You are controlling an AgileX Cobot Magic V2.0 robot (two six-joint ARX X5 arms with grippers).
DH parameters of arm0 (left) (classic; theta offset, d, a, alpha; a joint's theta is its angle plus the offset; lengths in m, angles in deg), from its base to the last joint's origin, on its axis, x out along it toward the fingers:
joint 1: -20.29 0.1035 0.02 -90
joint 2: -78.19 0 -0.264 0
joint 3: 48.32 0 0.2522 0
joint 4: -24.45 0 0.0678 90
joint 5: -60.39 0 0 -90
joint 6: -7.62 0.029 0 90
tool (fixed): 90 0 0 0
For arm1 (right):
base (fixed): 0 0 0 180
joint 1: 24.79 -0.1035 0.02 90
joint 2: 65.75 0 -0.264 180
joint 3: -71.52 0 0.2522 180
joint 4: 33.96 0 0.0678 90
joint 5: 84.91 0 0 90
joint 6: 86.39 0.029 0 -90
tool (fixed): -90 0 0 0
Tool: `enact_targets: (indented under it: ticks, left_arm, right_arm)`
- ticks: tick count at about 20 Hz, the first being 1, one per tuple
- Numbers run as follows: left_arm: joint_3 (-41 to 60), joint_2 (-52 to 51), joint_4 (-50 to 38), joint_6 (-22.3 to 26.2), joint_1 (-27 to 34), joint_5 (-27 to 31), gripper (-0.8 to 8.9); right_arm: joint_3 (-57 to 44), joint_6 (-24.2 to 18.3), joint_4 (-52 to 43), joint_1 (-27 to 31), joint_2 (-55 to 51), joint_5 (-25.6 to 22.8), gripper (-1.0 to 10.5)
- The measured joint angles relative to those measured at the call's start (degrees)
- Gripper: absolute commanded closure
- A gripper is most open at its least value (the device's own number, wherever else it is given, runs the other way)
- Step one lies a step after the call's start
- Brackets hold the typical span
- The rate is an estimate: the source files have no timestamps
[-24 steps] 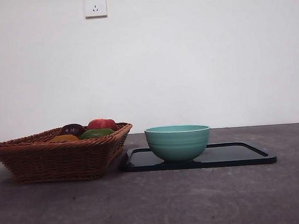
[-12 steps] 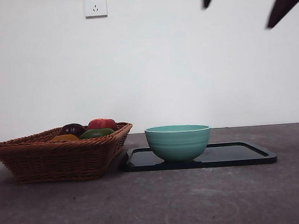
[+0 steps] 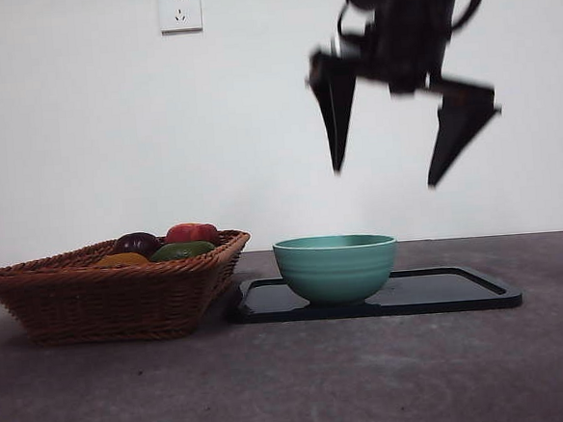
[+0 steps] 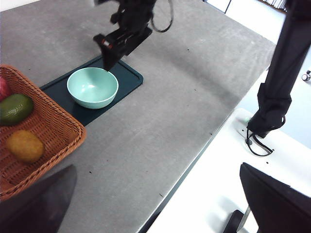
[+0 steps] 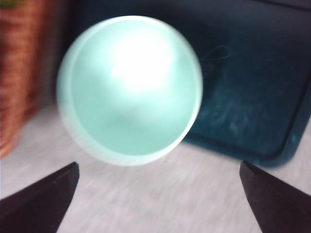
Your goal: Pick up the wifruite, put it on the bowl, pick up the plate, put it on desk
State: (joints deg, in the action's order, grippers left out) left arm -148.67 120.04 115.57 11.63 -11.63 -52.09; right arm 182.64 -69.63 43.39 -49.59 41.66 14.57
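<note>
Wicker basket (image 3: 104, 301) beside dark tray (image 3: 442, 296); wall socket (image 3: 179, 9).

blurred bowl (image 5: 130, 90) on dark tray (image 5: 252, 92)

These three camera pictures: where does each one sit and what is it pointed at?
Front view: low at table height, looking level at basket, bowl and the right gripper above, jaws open.
Left wrist view: high on the left arm, looking down; own jaws frame the bottom corners.
Right wrist view: above the bowl, looking down, own jaws apart.
Shared: bowl on dark tray.
</note>
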Motion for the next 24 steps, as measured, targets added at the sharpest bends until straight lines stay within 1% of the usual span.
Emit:
enact_targets:
  ticks: [5, 6, 8, 10, 13, 14, 15, 16, 18, 19, 20, 21, 24]
  left_arm:
    - [0.0, 0.0, 0.0, 0.0, -0.26, -0.02, 2.2]
    - [0.0, 0.0, -0.02, 0.0, -0.26, -0.02, 2.2]
    - [0.0, 0.0, 0.0, 0.0, -0.26, -0.02, 2.2]
    - [0.0, -0.04, -0.02, 0.0, -0.26, -0.02, 2.2]
    - [0.0, -0.04, 0.0, 0.0, -0.26, -0.02, 2.2]
    - [0.0, -0.04, 0.0, 0.0, -0.26, -0.02, 2.2]
    - [0.0, -0.04, 0.0, 0.0, -0.26, -0.02, 2.2]
    - [0.0, -0.04, 0.0, 0.0, -0.26, -0.02, 2.2]
    - [0.0, -0.04, 0.0, 0.0, -0.26, -0.02, 2.2]
    - [0.0, -0.04, 0.0, 0.0, -0.26, -0.02, 2.2]
    - [0.0, -0.04, 0.0, 0.0, -0.26, -0.02, 2.2]
    - [0.0, -0.04, 0.0, 0.0, -0.26, -0.02, 2.2]
    - [0.0, -0.04, 0.0, 0.0, -0.26, -0.02, 2.2]
  right_arm:
    - [0.0, -1.55, -5.25, 2.38, 6.6, 0.0, 3.6]
    - [0.0, -1.57, -6.56, 2.54, 7.21, -0.02, 3.8]
    - [0.0, -1.73, -8.61, 2.75, 8.48, 0.28, 4.5]
    - [0.0, -1.77, -9.09, 3.04, 9.49, 1.29, 4.9]
    - [0.0, -1.77, -9.25, 3.1, 9.75, 1.38, 5.9]
    - [0.0, -1.79, -9.25, 3.1, 9.84, 1.46, 5.9]
    - [0.02, -1.79, -9.27, 3.1, 10.12, 1.46, 6.2]
    - [0.02, -1.77, -9.27, 3.1, 10.67, 1.53, 6.9]
    - [0.02, -1.81, -9.22, 3.15, 11.39, 2.86, 7.5]
    - [0.02, -1.79, -9.29, 3.15, 11.45, 2.95, 8.0]
    - [0.02, -1.79, -9.51, 3.17, 11.45, 2.95, 9.1]
    - [0.02, -1.81, -9.46, 3.17, 11.45, 2.95, 9.4]
    - [0.02, -1.92, -9.68, 3.17, 11.45, 3.85, 9.4]
